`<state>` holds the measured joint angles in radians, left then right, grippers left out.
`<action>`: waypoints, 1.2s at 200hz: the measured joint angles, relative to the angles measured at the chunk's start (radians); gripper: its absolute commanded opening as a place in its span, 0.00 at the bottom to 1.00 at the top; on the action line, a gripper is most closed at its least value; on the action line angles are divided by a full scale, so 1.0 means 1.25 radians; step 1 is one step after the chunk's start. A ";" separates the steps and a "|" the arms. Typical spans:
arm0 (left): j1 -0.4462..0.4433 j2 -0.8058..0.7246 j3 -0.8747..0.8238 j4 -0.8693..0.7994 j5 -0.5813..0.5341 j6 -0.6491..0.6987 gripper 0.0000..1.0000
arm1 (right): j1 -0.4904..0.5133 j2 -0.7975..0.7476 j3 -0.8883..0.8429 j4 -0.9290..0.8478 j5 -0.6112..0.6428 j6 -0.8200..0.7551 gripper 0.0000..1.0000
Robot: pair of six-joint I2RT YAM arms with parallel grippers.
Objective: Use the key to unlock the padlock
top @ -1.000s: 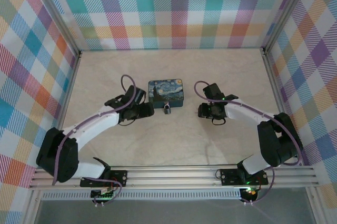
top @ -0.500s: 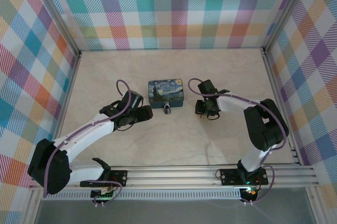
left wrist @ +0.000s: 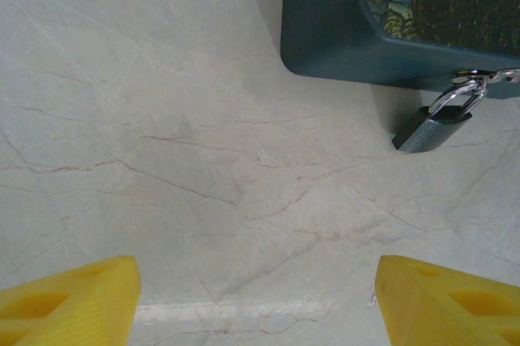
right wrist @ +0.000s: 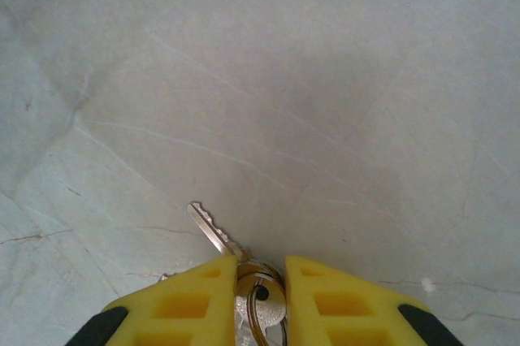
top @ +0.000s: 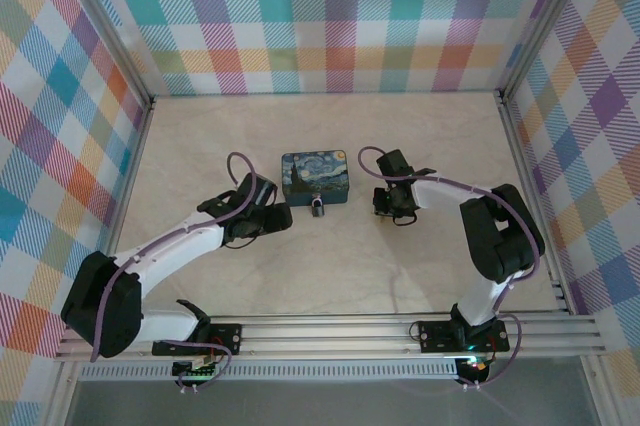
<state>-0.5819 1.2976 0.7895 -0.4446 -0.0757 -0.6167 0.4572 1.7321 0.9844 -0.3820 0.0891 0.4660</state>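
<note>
While my right claw (right wrist: 260, 263) pinches the key (right wrist: 213, 231) by its head on the worktop (right wrist: 325, 78), my left claw (left wrist: 256, 273) gapes wide, empty, near the padlock (left wrist: 429, 128) hanging from the Starry Night box (left wrist: 325, 29).

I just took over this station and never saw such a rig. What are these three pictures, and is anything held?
Two robot arms are bolted at the near edge of a table. The overhead picture looks down from behind them; the other two come from a camera on each wrist, the yellow wedges being that arm's own fingers. On the table sits a blue painted box with a small padlock hooked through its latch. The left gripper is open and empty, facing the padlock. The right gripper pinches the key by its head.
</note>
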 measured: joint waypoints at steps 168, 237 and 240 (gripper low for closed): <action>-0.134 0.157 0.039 0.255 0.161 -0.249 0.75 | -0.031 -0.085 -0.116 0.153 -0.224 0.179 0.00; -0.178 0.291 0.102 0.406 0.174 -0.419 0.67 | -0.031 -0.106 -0.175 0.232 -0.300 0.257 0.00; -0.178 0.297 0.104 0.411 0.174 -0.423 0.66 | -0.031 -0.107 -0.177 0.234 -0.303 0.260 0.00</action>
<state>-0.8047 1.6688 0.9192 0.0689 0.1413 -1.1450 0.4191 1.5982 0.7635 -0.0895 -0.2897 0.7910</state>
